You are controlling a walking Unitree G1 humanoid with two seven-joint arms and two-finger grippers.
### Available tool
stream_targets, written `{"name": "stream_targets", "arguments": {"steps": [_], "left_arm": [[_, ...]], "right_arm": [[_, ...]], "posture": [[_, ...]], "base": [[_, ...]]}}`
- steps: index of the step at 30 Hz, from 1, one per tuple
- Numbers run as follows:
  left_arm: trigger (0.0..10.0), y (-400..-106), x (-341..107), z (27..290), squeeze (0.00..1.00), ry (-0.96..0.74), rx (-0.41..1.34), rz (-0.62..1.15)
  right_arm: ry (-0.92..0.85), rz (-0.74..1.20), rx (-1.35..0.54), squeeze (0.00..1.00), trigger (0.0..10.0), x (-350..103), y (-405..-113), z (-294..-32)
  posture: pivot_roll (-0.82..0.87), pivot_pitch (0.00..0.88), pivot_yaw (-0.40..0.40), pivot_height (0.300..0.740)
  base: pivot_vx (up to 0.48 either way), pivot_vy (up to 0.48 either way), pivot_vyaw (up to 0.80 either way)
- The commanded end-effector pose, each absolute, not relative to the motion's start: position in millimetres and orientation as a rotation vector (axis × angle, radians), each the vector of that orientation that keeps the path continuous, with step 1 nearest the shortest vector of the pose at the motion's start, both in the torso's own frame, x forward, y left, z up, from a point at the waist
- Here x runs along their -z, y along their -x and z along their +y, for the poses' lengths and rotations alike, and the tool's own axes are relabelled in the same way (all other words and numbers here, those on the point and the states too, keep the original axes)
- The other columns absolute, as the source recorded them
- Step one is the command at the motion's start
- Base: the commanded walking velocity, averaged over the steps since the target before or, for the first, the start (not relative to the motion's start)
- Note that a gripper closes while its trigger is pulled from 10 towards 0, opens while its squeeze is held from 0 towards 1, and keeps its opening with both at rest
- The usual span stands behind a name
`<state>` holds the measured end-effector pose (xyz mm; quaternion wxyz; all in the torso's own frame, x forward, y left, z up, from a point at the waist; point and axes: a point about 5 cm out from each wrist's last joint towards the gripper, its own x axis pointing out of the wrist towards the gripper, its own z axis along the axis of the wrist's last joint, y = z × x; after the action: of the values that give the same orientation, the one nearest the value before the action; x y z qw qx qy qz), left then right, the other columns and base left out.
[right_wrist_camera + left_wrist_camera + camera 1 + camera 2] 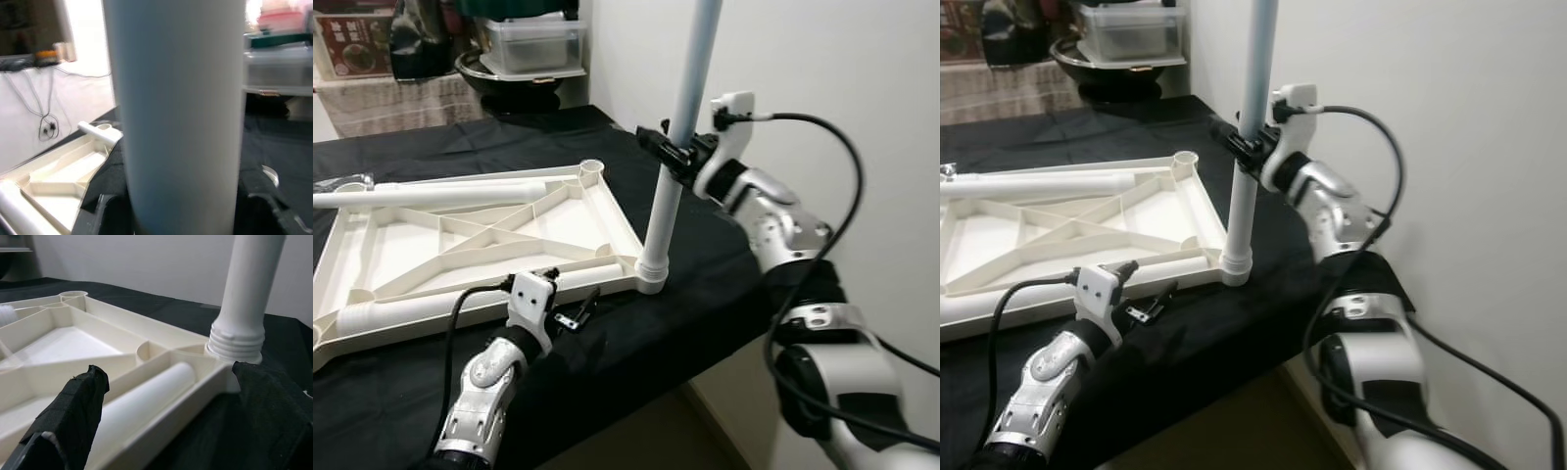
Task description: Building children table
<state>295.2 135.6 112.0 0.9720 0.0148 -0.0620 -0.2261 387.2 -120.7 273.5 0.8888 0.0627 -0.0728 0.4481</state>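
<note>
Black-clothed table: right gripper clamps upright leg; left gripper open beside tabletop.

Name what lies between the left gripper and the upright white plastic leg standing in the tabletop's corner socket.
In the left wrist view, between the left gripper and the upright white leg lies the cream plastic tabletop's rim, with another white leg resting inside it.
</note>
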Motion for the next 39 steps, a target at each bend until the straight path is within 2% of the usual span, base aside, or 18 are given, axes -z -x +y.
{"name": "stream_targets", "arguments": {"steps": [1,8,10,11,13,14,17,24,25,26,27,28,29,30,31,32,34,39], "left_arm": [[10.0,-295.3,-110.0,134.7,0.0,-0.034,0.459,-0.122],[10.0,-295.4,-110.2,135.5,0.0,-0.036,0.457,-0.122],[10.0,-295.1,-110.2,136.0,0.0,-0.037,0.457,-0.121],[10.0,-294.1,-109.7,136.9,0.0,-0.038,0.456,-0.119],[10.0,-294.1,-109.7,136.9,0.0,-0.038,0.456,-0.119],[10.0,-293.9,-109.5,137.0,0.0,-0.038,0.456,-0.119],[10.0,-293.6,-109.3,136.1,0.0,-0.037,0.458,-0.118],[10.0,-293.6,-108.6,135.1,0.0,-0.038,0.47,-0.113],[10.0,-294.2,-108.7,135.1,0.0,-0.038,0.47,-0.113],[10.0,-294.2,-108.7,135.1,0.0,-0.038,0.47,-0.113],[10.0,-295.0,-109.0,135.2,0.0,-0.038,0.471,-0.113],[10.0,-295.0,-109.0,135.2,0.0,-0.038,0.471,-0.113],[10.0,-296.0,-109.4,135.2,0.0,-0.039,0.471,-0.115],[10.0,-296.9,-109.8,135.1,0.0,-0.039,0.471,-0.116],[10.0,-296.9,-109.8,135.1,0.0,-0.039,0.471,-0.116],[10.0,-297.3,-110.0,135.1,0.0,-0.038,0.47,-0.117],[10.0,-297.5,-110.0,135.1,0.0,-0.038,0.469,-0.118],[10.0,-296.4,-109.6,135.1,0.0,-0.038,0.468,-0.117]], "right_arm": [[-0.154,-0.008,-1.074,0.0,0.0,-241.4,-382.5,-99.9],[-0.198,0.02,-1.13,0.0,0.0,-233.5,-379.9,-90.1],[-0.192,0.056,-1.023,0.0,0.0,-228.1,-386.0,-87.6],[-0.154,0.153,-0.519,0.0,0.0,-208.7,-407.4,-106.1],[-0.154,0.153,-0.519,0.0,0.0,-208.7,-407.4,-106.1],[-0.135,0.167,-0.32,0.0,0.0,-201.9,-411.5,-119.3],[-0.192,0.164,-0.106,0.0,0.0,-190.1,-408.5,-133.5],[-0.209,0.103,-0.279,0.0,0.0,-193.9,-385.4,-91.3],[-0.214,0.06,-0.29,0.0,10.0,-201.7,-385.7,-92.2],[-0.214,0.06,-0.29,0.0,10.0,-201.7,-385.7,-92.2],[-0.218,0.024,-0.302,0.31,10.0,-209.9,-387.2,-95.7],[-0.218,0.024,-0.302,0.31,10.0,-209.9,-387.2,-95.7],[-0.226,-0.011,-0.317,1.0,10.0,-219.8,-391.2,-99.2],[-0.226,-0.035,-0.348,0.74,10.0,-229.8,-396.0,-102.7],[-0.226,-0.035,-0.348,0.74,10.0,-229.8,-396.0,-102.7],[-0.236,-0.053,-0.406,0.0,10.0,-240.3,-400.5,-104.5],[-0.243,-0.065,-0.444,0.0,10.0,-247.0,-402.9,-105.6],[-0.238,-0.099,-0.824,0.0,10.0,-262.7,-394.6,-106.6]], "posture": [[0.02,0.0,-0.11,0.74],[0.03,0.0,-0.114,0.74],[0.03,0.0,-0.113,0.74],[0.03,0.0,-0.112,0.74],[0.03,0.0,-0.112,0.74],[0.03,0.0,-0.112,0.74],[0.03,0.0,-0.111,0.74],[0.01,0.0,-0.092,0.74],[0.01,0.0,-0.09,0.74],[0.01,0.0,-0.09,0.74],[0.01,0.0,-0.089,0.74],[0.01,0.0,-0.089,0.74],[0.01,0.0,-0.092,0.74],[0.01,0.0,-0.095,0.74],[0.01,0.0,-0.095,0.74],[0.01,0.0,-0.095,0.74],[0.01,0.0,-0.095,0.74],[0.02,0.0,-0.099,0.74]], "base": [[0.0,0.0,0.0],[0.0,0.0,0.0],[0.0,0.0,0.0],[0.0,0.0,0.0],[0.0,0.0,0.0],[0.0,0.0,0.0],[0.0,0.0,0.0],[0.0,0.0,0.0],[0.0,0.0,0.0],[0.0,0.0,0.0],[0.0,0.0,0.0],[0.0,0.0,0.0],[0.0,0.0,0.0],[0.0,0.0,0.0],[0.0,0.0,0.0],[0.0,0.0,0.0],[0.0,0.0,0.0],[0.0,0.0,0.0]]}}
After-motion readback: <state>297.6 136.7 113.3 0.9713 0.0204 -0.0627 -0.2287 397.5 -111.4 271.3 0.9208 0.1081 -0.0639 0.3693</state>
